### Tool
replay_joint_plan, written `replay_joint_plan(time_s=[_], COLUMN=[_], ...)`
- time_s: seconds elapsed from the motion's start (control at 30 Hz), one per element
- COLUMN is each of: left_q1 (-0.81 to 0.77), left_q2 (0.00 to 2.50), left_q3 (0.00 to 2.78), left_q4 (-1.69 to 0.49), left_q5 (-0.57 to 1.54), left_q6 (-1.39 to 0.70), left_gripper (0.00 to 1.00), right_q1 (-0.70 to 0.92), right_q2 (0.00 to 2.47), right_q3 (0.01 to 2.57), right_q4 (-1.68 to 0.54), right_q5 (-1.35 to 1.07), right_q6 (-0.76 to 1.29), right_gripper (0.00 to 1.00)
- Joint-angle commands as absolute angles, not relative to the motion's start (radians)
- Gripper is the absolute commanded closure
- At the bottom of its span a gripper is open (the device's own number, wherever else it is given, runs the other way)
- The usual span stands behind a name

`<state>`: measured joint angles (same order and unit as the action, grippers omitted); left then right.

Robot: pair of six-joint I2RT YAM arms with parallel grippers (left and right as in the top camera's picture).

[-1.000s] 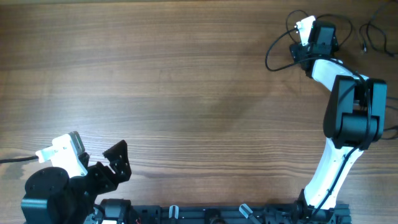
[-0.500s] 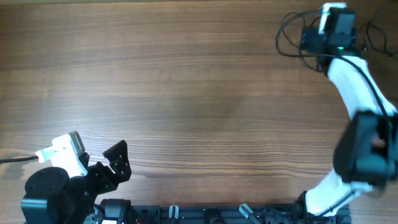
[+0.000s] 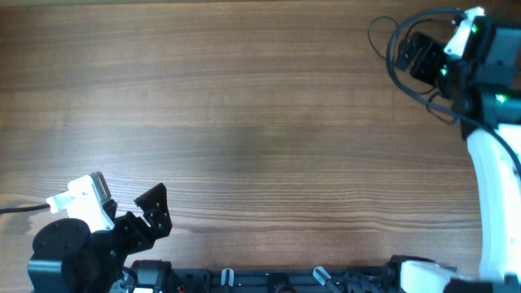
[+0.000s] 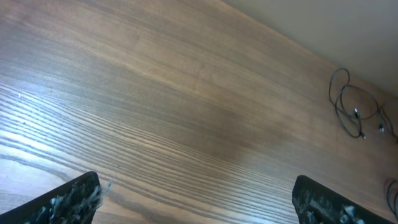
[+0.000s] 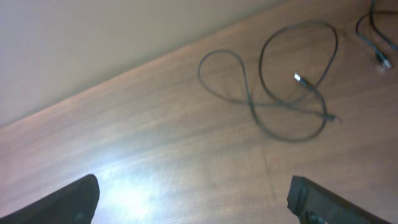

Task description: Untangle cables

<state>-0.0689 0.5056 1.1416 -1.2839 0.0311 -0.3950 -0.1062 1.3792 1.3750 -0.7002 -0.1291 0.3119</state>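
A thin dark cable [image 5: 273, 93] lies in loose loops on the wooden table, with small metallic plug ends showing. A second thin cable [image 5: 373, 31] lies at the top right of the right wrist view. In the overhead view the right arm's own cable curves around my right gripper [image 3: 413, 55] at the far right of the table. My right gripper [image 5: 193, 193] is open and empty, short of the loops. My left gripper [image 3: 155, 212] is at the near left, far from the cables; it is open and empty [image 4: 196, 193]. The cables [image 4: 348, 112] show small in the distance there.
The wooden table [image 3: 244, 122] is bare across the middle and left. Its far edge meets a pale wall [image 5: 93, 37] just behind the cables. The left arm's base [image 3: 65, 244] and a black rail [image 3: 285, 281] line the near edge.
My right arm swung to the right and its gripper moved up and right. The cable loop has not moved. The left arm has not moved.
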Motion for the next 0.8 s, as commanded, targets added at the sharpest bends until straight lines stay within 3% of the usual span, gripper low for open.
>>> replay_joint_plan(time_s=[0.0,0.77], left_q1=[-0.063,-0.063], left_q2=[0.500,0.500], left_q3=[1.143,1.143], left_q4=[-1.282,-1.293], left_q5=[0.040,0.040], left_q6=[-0.401,-0.401], left_gripper=[0.00,0.00], right_q1=[-0.102,-0.102], right_q2=[1.235,0.368], right_q3=[1.363,1.169], right_q4=[-0.785,-1.022], right_q5=[-0.173,-0.174], right_q6=[0.256,0.211], right_gripper=[0.00,0.00])
